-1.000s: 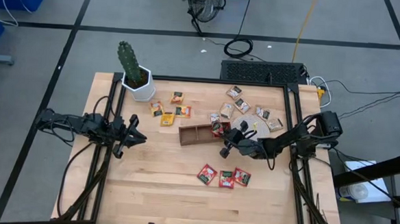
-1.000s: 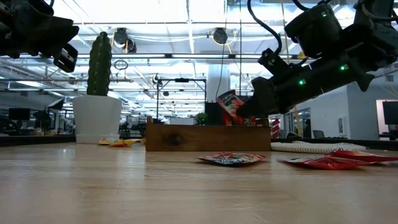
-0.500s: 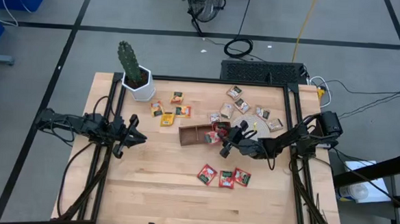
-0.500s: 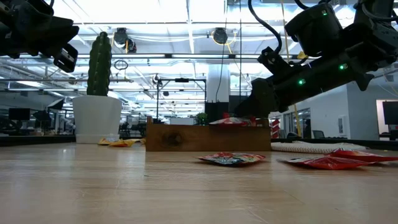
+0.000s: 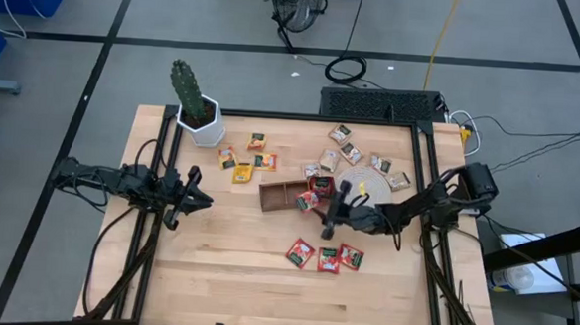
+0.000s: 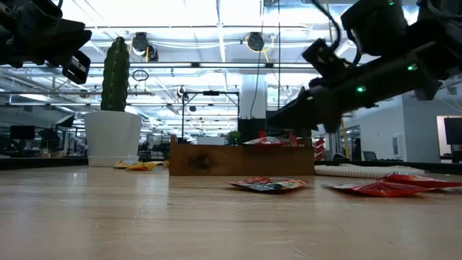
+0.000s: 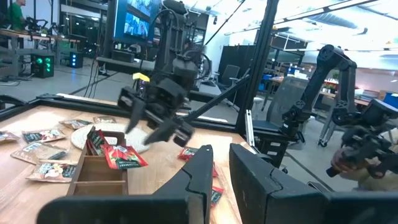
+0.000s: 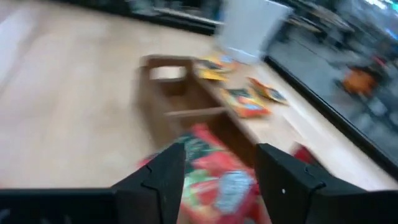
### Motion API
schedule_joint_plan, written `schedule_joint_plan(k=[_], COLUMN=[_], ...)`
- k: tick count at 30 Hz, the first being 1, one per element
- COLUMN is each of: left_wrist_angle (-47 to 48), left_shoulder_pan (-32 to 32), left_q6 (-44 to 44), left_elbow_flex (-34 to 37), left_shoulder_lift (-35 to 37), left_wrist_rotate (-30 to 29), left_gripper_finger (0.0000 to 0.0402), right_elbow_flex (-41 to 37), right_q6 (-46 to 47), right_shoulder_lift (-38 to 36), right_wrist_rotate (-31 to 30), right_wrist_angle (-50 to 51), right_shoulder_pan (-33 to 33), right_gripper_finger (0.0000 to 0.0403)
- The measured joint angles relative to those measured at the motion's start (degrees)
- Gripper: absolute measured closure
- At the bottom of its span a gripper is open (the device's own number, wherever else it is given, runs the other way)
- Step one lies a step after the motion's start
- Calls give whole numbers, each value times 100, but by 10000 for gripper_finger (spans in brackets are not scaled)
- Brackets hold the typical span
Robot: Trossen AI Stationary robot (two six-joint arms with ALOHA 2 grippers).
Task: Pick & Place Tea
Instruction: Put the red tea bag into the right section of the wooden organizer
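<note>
At the 9 o'clock side of the worktop (image 5: 225, 269), the left pincer (image 5: 201, 200) hangs released above the wood, its two fingers apart with nothing between them. Toward 11 o'clock a potted cactus (image 5: 195, 106) stands in a white pot, and just to its 4 o'clock lie the yellow-orange tea sachets (image 5: 243, 164). Near the centre sits the wooden tray (image 5: 283, 194); a red tea sachet (image 5: 315, 185) rests in its 3 o'clock end compartment, sticking up above the wall, as the left wrist view shows (image 7: 121, 157). The right pincer (image 5: 331, 220) hovers just at 5 o'clock of that end, fingers spread and empty; in the right wrist view the red sachet (image 8: 217, 171) lies free between and beyond its fingers (image 8: 155, 180). Three more red sachets (image 5: 325, 254) lie toward 6 o'clock. A round whitish disc (image 5: 361, 182) sits at 2 o'clock of the tray, with tan sachets (image 5: 346, 146) scattered around it.
</note>
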State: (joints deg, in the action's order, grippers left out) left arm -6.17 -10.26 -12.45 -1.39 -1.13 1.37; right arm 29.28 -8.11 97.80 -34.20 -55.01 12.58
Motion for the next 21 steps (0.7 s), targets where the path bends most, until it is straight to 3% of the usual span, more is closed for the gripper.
schedule_joint_plan(k=[5, 9, 13, 16, 21], left_wrist_angle=[0, 0, 0, 0, -1], left_shoulder_pan=[0, 0, 0, 0, 0], left_q6=[0, 0, 0, 0, 0], left_elbow_flex=[0, 0, 0, 0, 0], left_shoulder_lift=[2, 2, 0, 0, 0], left_wrist_rotate=[0, 0, 0, 0, 0], left_gripper_finger=[344, 344, 344, 344, 344], right_elbow_flex=[149, 1011, 1990, 2363, 2458], right_q6=[-879, -1406, -1527, -1859, -2039], right_shoulder_lift=[0, 0, 24, 24, 57], right_wrist_rotate=[-1, -96, -680, -743, -176], right_wrist_angle=[316, 2395, 4286, 4708, 4974], right_shoulder_pan=[390, 654, 727, 692, 534], right_gripper_finger=[211, 205, 205, 209, 209])
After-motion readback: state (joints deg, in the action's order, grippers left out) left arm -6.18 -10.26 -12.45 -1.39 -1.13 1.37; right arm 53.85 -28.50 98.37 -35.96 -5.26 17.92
